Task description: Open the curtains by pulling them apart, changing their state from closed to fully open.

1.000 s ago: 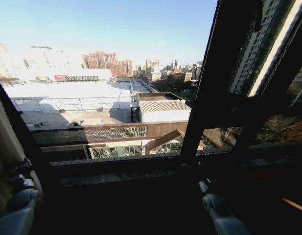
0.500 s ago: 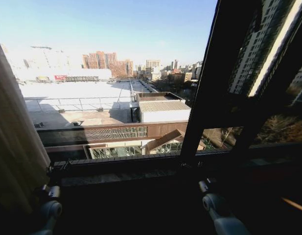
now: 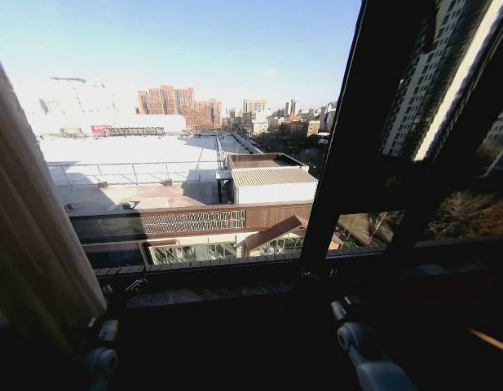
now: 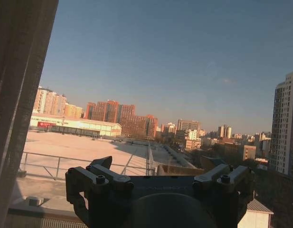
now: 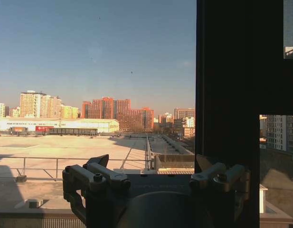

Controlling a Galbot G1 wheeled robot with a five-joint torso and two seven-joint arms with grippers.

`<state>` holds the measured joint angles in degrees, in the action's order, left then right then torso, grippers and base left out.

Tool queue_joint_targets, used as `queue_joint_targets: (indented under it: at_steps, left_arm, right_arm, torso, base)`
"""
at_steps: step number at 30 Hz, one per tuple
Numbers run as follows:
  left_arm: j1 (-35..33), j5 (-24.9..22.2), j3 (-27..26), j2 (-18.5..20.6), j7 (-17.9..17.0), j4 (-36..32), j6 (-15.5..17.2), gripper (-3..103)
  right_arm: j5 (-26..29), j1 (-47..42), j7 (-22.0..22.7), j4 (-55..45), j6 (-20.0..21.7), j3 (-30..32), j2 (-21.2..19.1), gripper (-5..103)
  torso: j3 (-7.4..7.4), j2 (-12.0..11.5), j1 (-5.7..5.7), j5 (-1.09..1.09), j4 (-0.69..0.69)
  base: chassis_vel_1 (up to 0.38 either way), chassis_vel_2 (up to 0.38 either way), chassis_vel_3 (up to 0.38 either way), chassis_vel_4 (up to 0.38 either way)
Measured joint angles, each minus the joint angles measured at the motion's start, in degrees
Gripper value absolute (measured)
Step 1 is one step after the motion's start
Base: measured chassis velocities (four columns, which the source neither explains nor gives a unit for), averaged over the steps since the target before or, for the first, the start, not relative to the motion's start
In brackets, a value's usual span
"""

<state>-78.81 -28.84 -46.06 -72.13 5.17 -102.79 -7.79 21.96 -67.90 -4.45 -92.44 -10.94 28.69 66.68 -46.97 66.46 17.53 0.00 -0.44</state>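
One of the curtains (image 3: 39, 228), a pleated cream panel, hangs bunched along the left edge of the window in the head view. Its edge also borders the left wrist view as a shaded curtain (image 4: 18, 95). My left gripper (image 3: 103, 346) is low beside the panel's lower edge, below the sill. From the wrist, the left gripper (image 4: 160, 183) stands open with nothing between its fingers (image 4: 96, 178). My right gripper (image 3: 341, 309) waits low under the dark window post, and the right gripper (image 5: 158, 183) is open and holds nothing.
The glass pane (image 3: 202, 122) shows rooftops and sky. A dark window post (image 3: 349, 163) slants through the right half, with a dark sill (image 3: 235, 277) below. The same post (image 5: 231, 95) stands close ahead of the right wrist.
The left curtain panel has spread rightwards over more of the glass. My left gripper has moved right from the left edge, staying low beside the fabric. The right arm has not moved.
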Motion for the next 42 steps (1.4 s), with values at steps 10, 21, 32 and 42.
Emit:
queue_joint_targets:
  at_steps: [10, 21, 32, 42]
  left_arm:
    - [0.12, 0.43, -0.09, 0.27, 1.55, 0.19, -1.02, 100]
    - [0.18, 0.46, -0.13, 0.35, 1.55, 0.32, -1.06, 100]
    - [0.21, 0.45, -0.15, 0.4, 1.54, 0.38, -1.06, 100]
    - [0.23, 0.43, -0.15, 0.4, 1.51, 0.41, -1.06, 100]
  right_arm:
    - [0.0, 0.0, 0.0, 0.0, 0.0, 0.0, 0.0, 100]
    - [0.0, 0.0, 0.0, -0.01, 0.0, 0.0, 0.0, 100]
    - [0.0, 0.0, 0.0, 0.0, 0.0, 0.0, 0.0, 100]
    - [0.0, 0.0, 0.0, -0.01, 0.0, 0.0, 0.0, 100]
  torso:
    - [0.0, 0.0, 0.0, 0.0, 0.0]
    - [0.0, 0.0, 0.0, 0.0, 0.0]
    - [0.0, 0.0, 0.0, -0.01, 0.01]
    - [-0.01, 0.0, 0.0, -0.01, 0.01]
  base:
    - [0.0, 0.0, 0.0, 0.0]
    - [0.0, 0.0, 0.0, 0.0]
    - [-0.02, -0.02, 0.023, 0.019]
    - [-0.176, -0.174, 0.177, 0.163]
